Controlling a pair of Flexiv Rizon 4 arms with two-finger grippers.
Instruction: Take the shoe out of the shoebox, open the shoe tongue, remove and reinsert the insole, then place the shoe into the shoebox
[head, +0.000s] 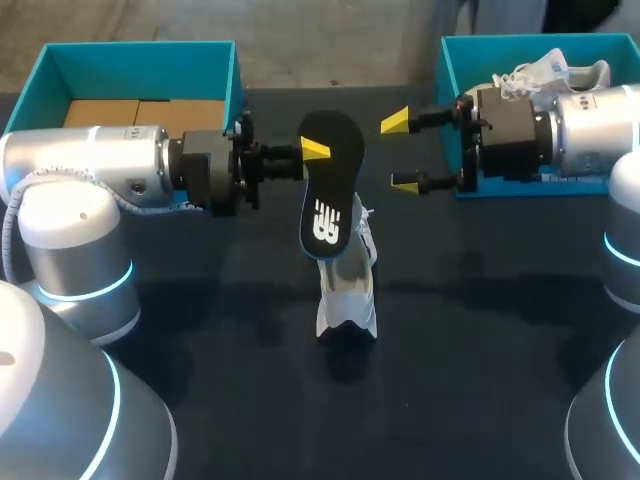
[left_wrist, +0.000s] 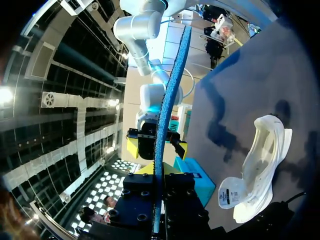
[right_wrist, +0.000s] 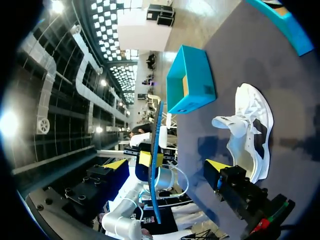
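Note:
My left gripper (head: 313, 150) is shut on the toe end of a black insole (head: 330, 190) with a blue edge, holding it in the air above the table's middle. In the left wrist view the insole (left_wrist: 167, 100) stands edge-on out of my left gripper (left_wrist: 159, 176). A white shoe (head: 348, 285) lies on the dark table under the insole's lower end, also seen as the shoe (left_wrist: 260, 170) and the shoe (right_wrist: 250, 130). My right gripper (head: 400, 152) is open, just right of the insole and apart from it. From my right gripper (right_wrist: 167, 165) the insole (right_wrist: 156, 150) is straight ahead.
An open teal shoebox (head: 235, 80) with brown cardboard inside stands at the back left. A second teal box (head: 448, 70) at the back right holds another white shoe (head: 555, 72), behind my right arm. The dark table (head: 230, 330) lies around the shoe.

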